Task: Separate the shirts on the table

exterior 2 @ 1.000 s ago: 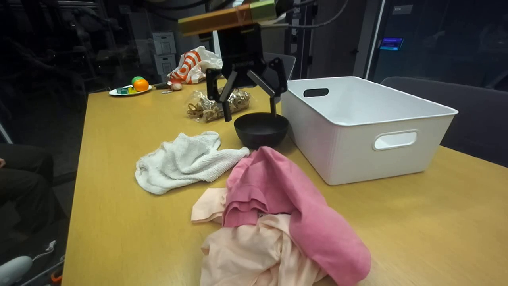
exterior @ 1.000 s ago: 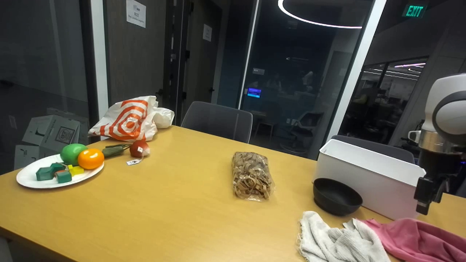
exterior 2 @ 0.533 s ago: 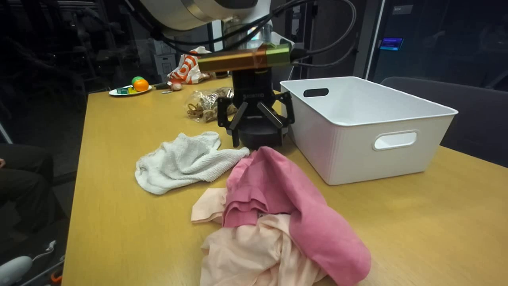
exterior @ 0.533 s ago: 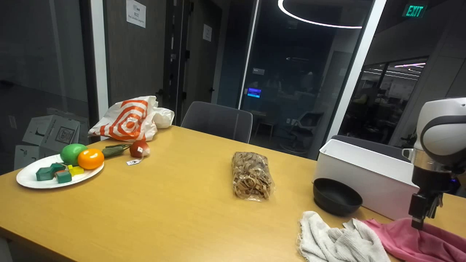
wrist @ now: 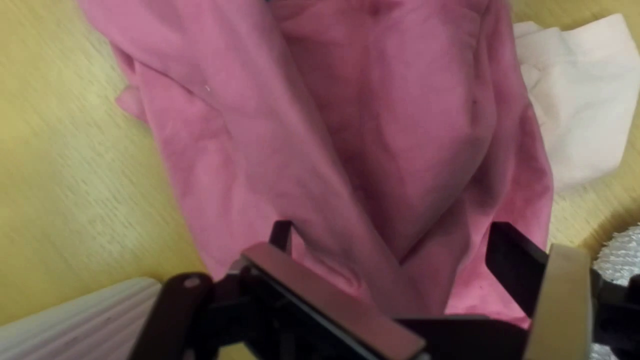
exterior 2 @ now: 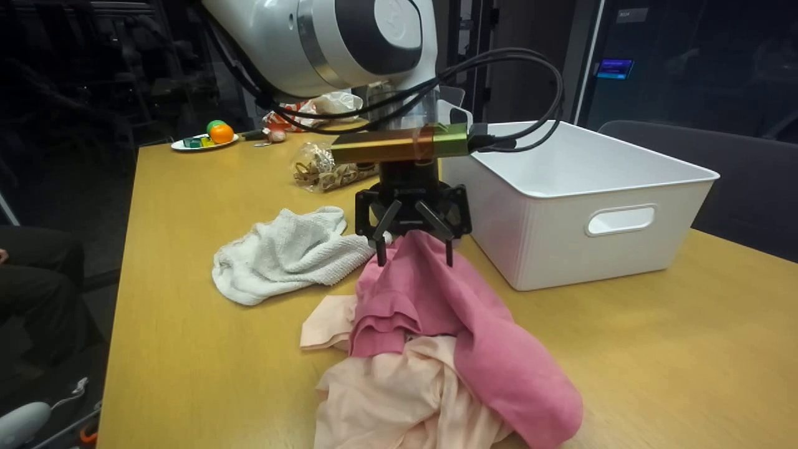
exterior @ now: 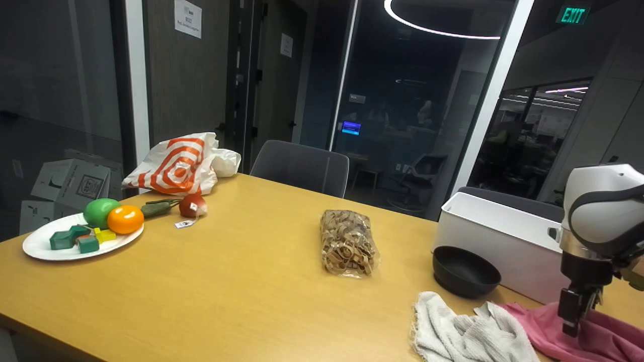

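In an exterior view the pink shirt (exterior 2: 461,302) lies bunched on the tabletop (exterior 2: 206,374), partly over the peach shirt (exterior 2: 393,393) and just left of the white bin (exterior 2: 561,249). Its long axis runs on a slant there, from a narrow raised peak under the end effector (exterior 2: 415,252) to a broad rounded end at lower right. A layered edge faces lower left; which end is collar or hem I cannot tell.

The end effector points down at a slight tilt, its fingers (wrist: 515,265) spread apart, with pink cloth showing between them. Whether the tips touch the cloth is hard to make out. In the wrist view the deep folds run together in a V towards that gap, and the top edge cuts the shirt off.

The peach shirt pokes a short flap out leftward; its middle is hidden under the pink one and the frame crops its near part, so its long axis is unclear.

In an exterior view the right edge crops the pink shirt, the bottom edge crops the white towel (exterior: 473,332), and the arm (exterior: 604,211) hides one end of the bin. The black bowl (exterior: 465,271) shows plainly there.
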Available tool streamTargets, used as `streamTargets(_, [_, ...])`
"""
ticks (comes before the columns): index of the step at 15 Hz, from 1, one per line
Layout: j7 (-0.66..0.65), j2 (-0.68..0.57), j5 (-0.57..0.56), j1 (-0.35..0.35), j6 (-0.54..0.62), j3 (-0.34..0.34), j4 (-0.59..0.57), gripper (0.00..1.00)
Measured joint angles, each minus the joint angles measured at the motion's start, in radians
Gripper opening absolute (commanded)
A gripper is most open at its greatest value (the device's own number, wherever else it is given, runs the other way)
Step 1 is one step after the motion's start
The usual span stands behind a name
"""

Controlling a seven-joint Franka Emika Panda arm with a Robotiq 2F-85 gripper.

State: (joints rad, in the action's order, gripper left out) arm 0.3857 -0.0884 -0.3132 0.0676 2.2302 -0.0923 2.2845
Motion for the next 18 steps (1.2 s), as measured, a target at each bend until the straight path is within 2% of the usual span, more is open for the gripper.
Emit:
streamTargets(1, [-0.002, -0.009, -0.002, 0.005, 0.003, 0.0, -0.001, 0.73])
streamTargets(2, [-0.002, -0.017, -0.004, 0.009, 0.005, 0.0, -0.001, 0.66])
streamTargets(10, [-0.009, -0.027, -0.004, 0.024, 0.009, 0.0, -0.008, 0.04])
streamTargets(13, [-0.032, -0.024, -0.003, 0.026, -0.024, -0.001, -0.032, 0.0])
streamTargets(14, [-0.037, -0.019, 0.0, 0.027, -0.04, -0.001, -0.044, 0.03])
streamTargets(18, [-0.048, 0.03, 0.012, 0.034, -0.11, -0.007, -0.092, 0.04])
